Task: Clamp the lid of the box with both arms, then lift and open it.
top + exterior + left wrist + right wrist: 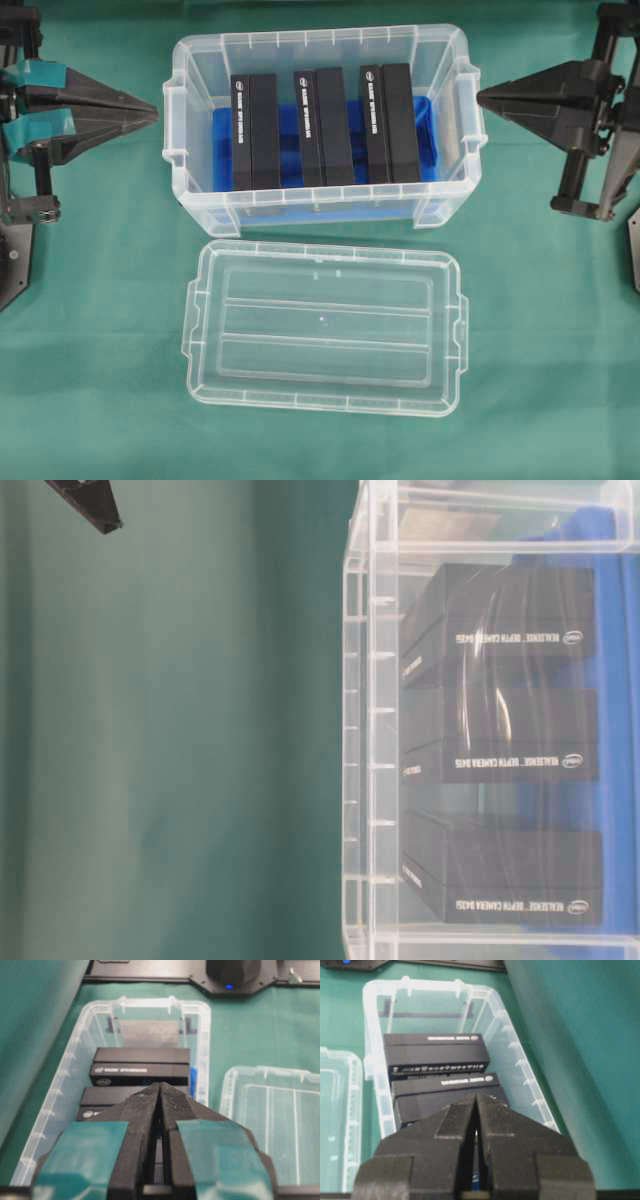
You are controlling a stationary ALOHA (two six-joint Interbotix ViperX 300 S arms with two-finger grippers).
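**Lid off, box open, arms clear**

Nearest the overhead camera, the lid lies flat on the green cloth, just in front of the box. Inside stand three black RealSense cartons. Left gripper and right gripper sit pinched together, empty, beside the box. Judged complete.

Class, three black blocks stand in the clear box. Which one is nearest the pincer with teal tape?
The leftmost black block in the overhead view: it stands at the box end facing the taped left pincer.

Readable print: only on the black blocks

I read "REALSENSE DEPTH CAMERA" beside an Intel logo on each of the three black blocks inside the box.
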